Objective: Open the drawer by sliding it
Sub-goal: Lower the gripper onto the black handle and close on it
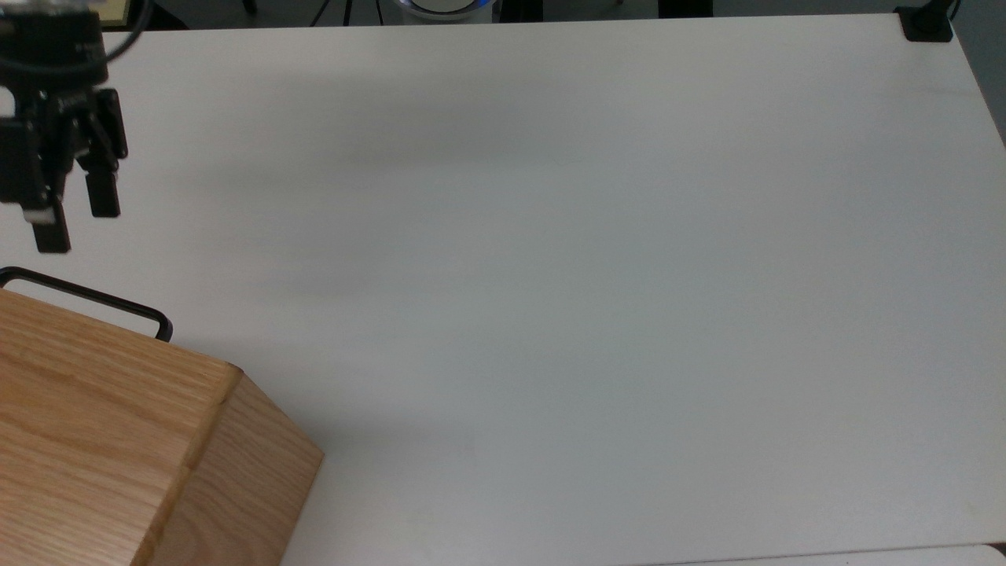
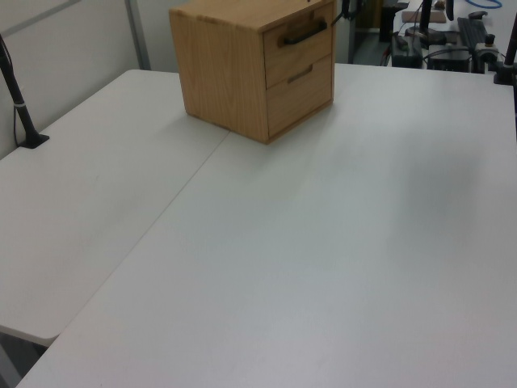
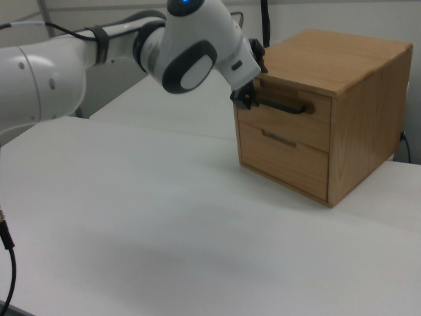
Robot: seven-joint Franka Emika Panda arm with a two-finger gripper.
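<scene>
The drawer [image 3: 289, 123] is the upper one in the oak cabinet [image 3: 339, 59], its front flush with the box. Its black bar handle [image 3: 284, 105] sticks out from the front; in the top view the handle [image 1: 86, 298] pokes past the cabinet top [image 1: 94, 424] at the lower left. My gripper [image 1: 77, 220] hangs open a little above the handle in the top view, apart from it, with nothing between its fingers. In the right view the gripper [image 3: 245, 98] is at the handle's left end. In the left view the drawer front [image 2: 300, 50] faces right.
A lower drawer [image 3: 283, 161] with a small pull sits under the upper one. The white table [image 1: 550, 275] spreads wide to the top view's right. A black mount [image 1: 926, 23] sits on its far corner. A black post [image 2: 23, 113] stands at the left view's left edge.
</scene>
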